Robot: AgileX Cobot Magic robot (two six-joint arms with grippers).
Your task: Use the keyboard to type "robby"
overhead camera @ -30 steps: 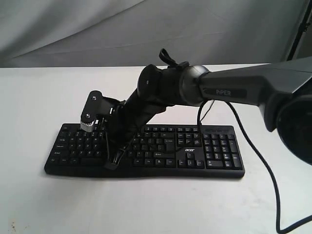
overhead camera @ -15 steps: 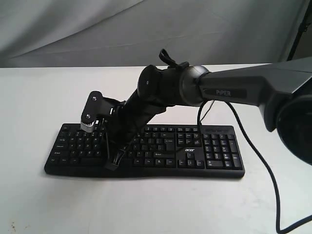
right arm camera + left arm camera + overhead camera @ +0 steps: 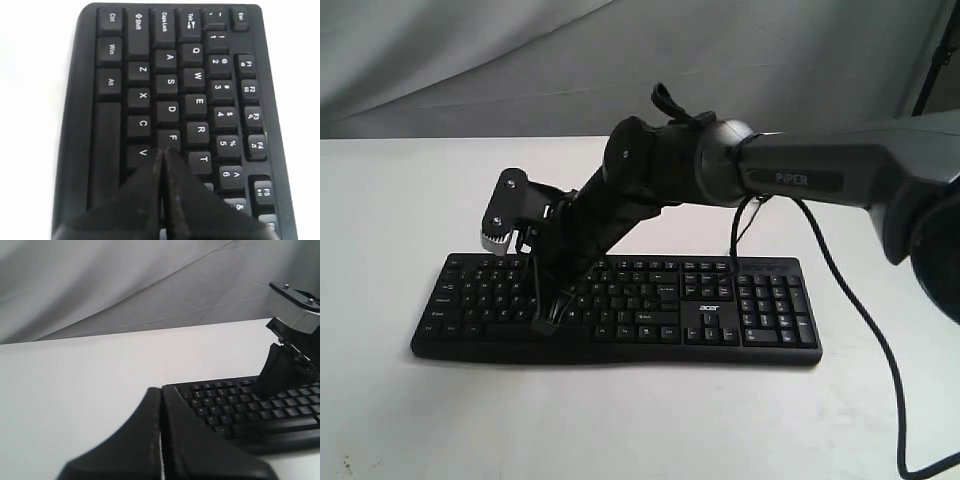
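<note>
Covering most of the scene is a white desk (image 3: 400, 200), matt and plain. Behind its far edge hangs a grey cloth (image 3: 520, 60) w/ soft folds. The keyboard (image 3: 760, 310) lies flat, approx. midway btw. the left and right edges and closer to the near edge, w/ its long side parallel to that edge. A thin black cable (image 3: 865, 330) curves over the desk toward the near right corner.

The right arm (image 3: 840, 170) comes in from the right edge and reaches across to the left half of the keyboard. The right gripper (image 3: 162, 152) has its fingers pressed together w/ nothing pinched. Its tip is over the letter keys, by F and V, but I cannot tell if it touches a key. The left gripper (image 3: 161, 390) is also pressed together and carries nothing. It hangs above bare desk beside the keyboard's left end, toward the left edge.

Vs. half a sec. ago, the right gripper's tip sits a bit higher. The wrist w/ its silver camera (image 3: 498, 225) is lifted too, and the arm's elbow went slightly up. The keyboard did not move, but the cable on the desk shifted a little to the right.
</note>
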